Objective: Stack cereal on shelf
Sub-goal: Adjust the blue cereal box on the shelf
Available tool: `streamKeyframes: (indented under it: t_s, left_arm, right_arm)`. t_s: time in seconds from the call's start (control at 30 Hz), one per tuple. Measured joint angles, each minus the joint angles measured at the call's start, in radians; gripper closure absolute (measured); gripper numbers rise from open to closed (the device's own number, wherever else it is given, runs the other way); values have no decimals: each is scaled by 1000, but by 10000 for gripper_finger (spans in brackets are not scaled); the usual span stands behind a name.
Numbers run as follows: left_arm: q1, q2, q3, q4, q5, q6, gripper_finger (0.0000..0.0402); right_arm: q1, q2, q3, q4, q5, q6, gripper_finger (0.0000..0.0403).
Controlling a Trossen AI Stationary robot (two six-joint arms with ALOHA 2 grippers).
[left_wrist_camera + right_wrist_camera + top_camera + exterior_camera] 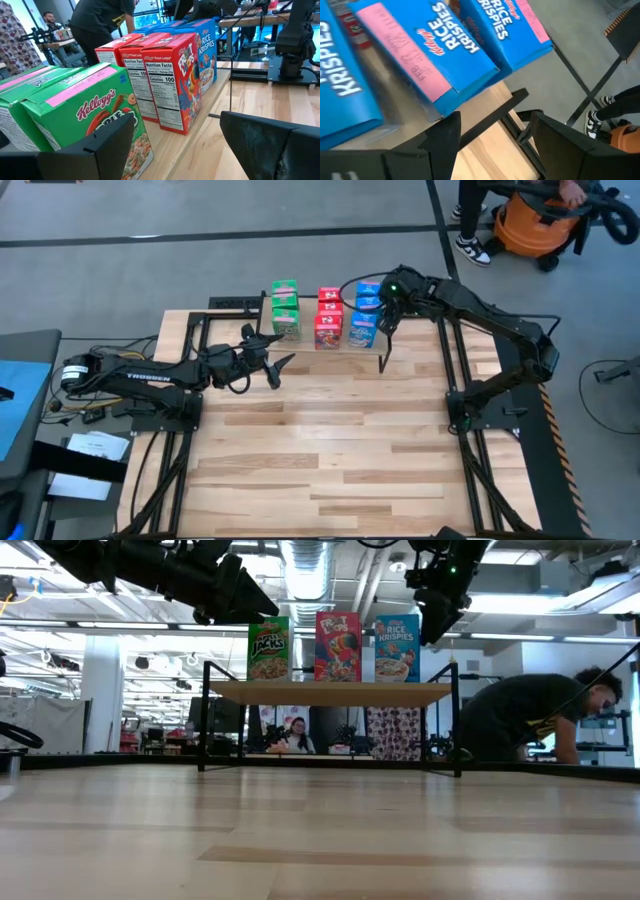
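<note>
Cereal boxes are standing in three rows on the shelf [300, 343] at the worktop's [330, 450] far edge: green boxes [285, 309], red boxes [329, 317], blue boxes [366, 312]. Left gripper [281, 366] is hovering near the green row, fingers open, holding nothing. Right gripper [386, 330] is hanging just beside the blue row, fingers open, empty.

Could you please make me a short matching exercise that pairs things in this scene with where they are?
Things:
1. green boxes
2. red boxes
3. blue boxes
4. left gripper

Places:
A. middle row on the shelf
B. row beneath the right gripper
C. over the table, in front of the shelf
D. row nearest the left arm

Pairs: 1-D, 2-A, 3-B, 4-C
</note>
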Motion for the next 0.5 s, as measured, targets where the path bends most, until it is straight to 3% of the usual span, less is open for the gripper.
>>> streamKeyframes:
  t_s: [0.5]
  left_arm:
    - [0,0,0,-1,0,0,113]
  right_arm:
    - [21,0,0,-33,12,25,137]
